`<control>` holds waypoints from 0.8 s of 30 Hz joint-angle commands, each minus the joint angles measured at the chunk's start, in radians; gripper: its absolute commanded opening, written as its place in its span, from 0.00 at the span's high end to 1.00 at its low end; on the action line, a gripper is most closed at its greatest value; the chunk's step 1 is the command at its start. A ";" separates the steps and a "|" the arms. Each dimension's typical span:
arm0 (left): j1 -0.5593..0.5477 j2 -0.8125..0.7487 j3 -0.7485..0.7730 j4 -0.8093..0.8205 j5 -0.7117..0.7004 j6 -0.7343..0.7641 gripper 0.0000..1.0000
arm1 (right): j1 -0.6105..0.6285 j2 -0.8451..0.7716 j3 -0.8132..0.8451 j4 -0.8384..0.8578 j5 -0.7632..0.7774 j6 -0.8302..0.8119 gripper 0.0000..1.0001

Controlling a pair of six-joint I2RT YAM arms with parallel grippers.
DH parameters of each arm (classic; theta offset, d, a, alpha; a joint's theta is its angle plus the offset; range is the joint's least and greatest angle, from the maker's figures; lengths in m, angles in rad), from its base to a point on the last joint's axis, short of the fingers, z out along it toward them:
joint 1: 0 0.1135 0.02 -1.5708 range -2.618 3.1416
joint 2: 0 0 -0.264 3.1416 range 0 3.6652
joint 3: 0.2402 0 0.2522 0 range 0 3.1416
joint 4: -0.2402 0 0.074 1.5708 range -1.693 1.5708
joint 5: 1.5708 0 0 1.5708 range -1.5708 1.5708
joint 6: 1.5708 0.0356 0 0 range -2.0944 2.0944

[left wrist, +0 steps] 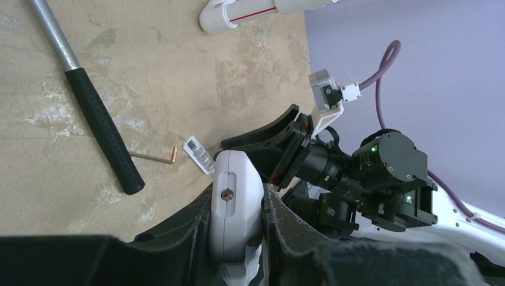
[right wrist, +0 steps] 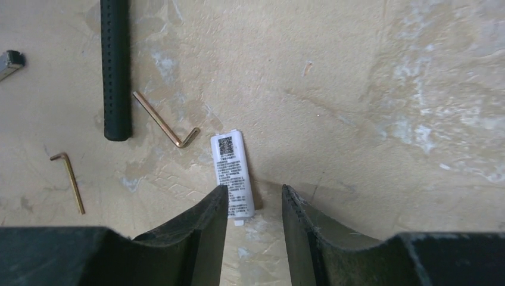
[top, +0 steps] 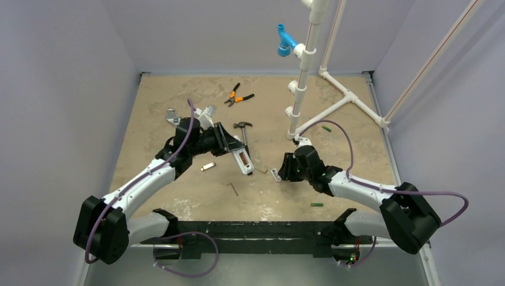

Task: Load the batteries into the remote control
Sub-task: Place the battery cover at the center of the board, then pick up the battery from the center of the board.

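My left gripper [top: 237,154] is shut on the white remote control [top: 243,161] and holds it tilted above the table, its open back showing orange. In the left wrist view the remote's end [left wrist: 233,199] sits clamped between the fingers. My right gripper [top: 280,173] is open and low over the table. In the right wrist view [right wrist: 253,199] a small white labelled cover plate [right wrist: 232,174] lies between the jaws, next to the left finger. One green battery [top: 326,127] lies at the right near the pipe base. The other battery [top: 317,204] lies near the front.
A hammer [top: 243,132] lies behind the remote, its handle [right wrist: 116,71] also in the right wrist view. Two bent hex keys [right wrist: 167,121] [right wrist: 68,179], a small silver clip piece [top: 208,167] and orange pliers [top: 238,95] lie about. A white pipe frame [top: 301,83] stands at the back right.
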 commanded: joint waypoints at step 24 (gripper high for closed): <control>0.006 -0.026 0.174 -0.201 0.081 0.102 1.00 | -0.582 0.315 0.568 -0.246 -0.093 -0.602 0.46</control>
